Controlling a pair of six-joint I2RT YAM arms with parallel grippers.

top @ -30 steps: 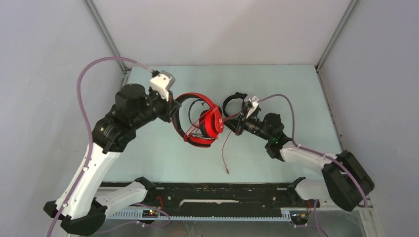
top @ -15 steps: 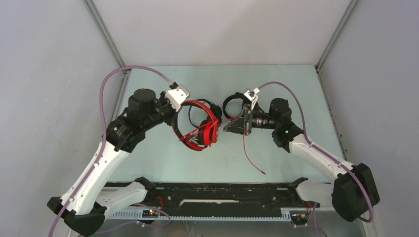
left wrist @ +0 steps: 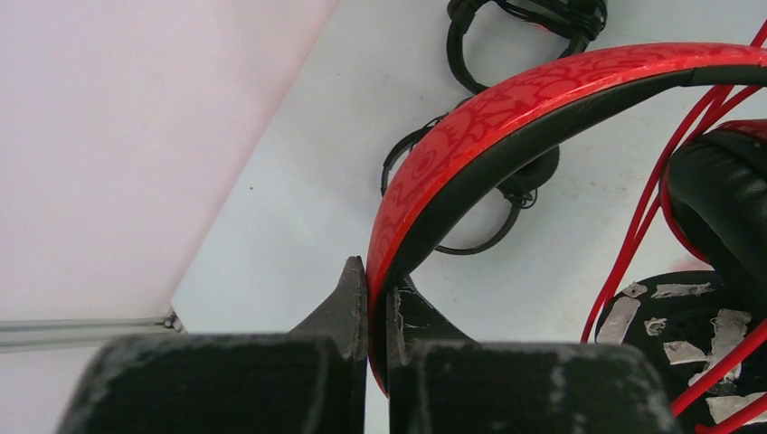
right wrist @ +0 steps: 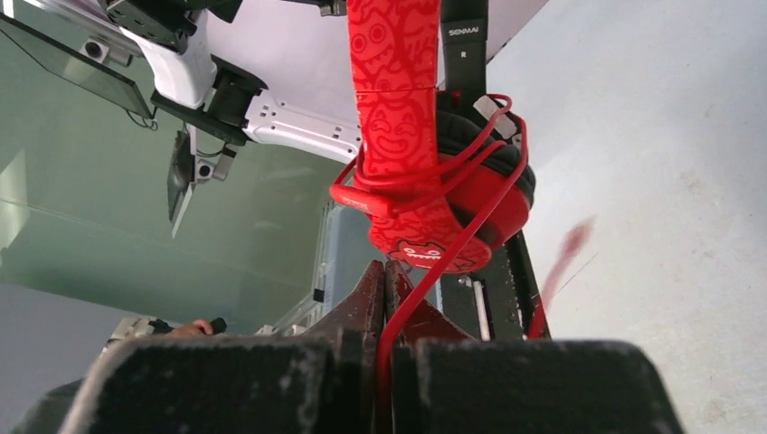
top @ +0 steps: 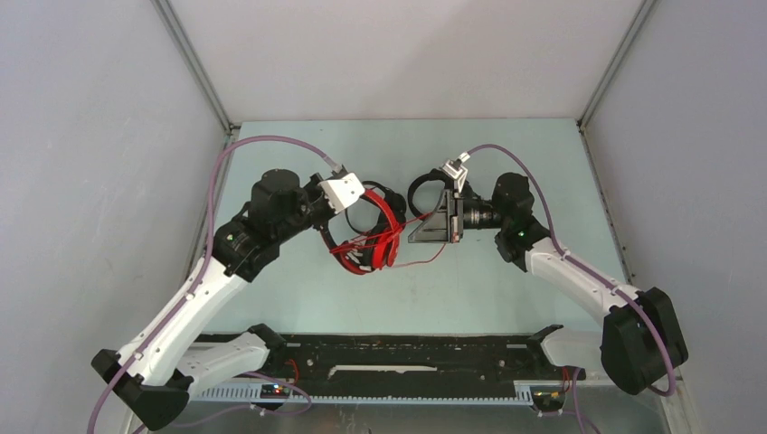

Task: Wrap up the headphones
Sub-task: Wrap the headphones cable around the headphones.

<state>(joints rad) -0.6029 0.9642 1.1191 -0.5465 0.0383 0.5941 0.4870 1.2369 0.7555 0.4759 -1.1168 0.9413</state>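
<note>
The red headphones (top: 373,237) hang above the table between both arms, with several turns of red cable round the folded cups. My left gripper (top: 320,226) is shut on the red headband (left wrist: 543,99), its tips (left wrist: 375,282) pinching the band's middle. My right gripper (top: 414,239) is shut on the red cable (top: 409,220), which runs taut from the cups (right wrist: 425,181) into the tips (right wrist: 387,271). A short loose tail (top: 427,262) trails below. A slim black headset (left wrist: 470,208) lies on the table beneath. A bulkier black one (top: 423,188) lies behind my right gripper.
The pale table (top: 506,289) is walled by grey panels on the left, back and right. A black rail (top: 407,353) runs along the near edge between the arm bases.
My left arm has lowered the red headset and turned it. My right gripper has pulled the cable up. The loose tail, once hanging long toward the near edge, is now short.
</note>
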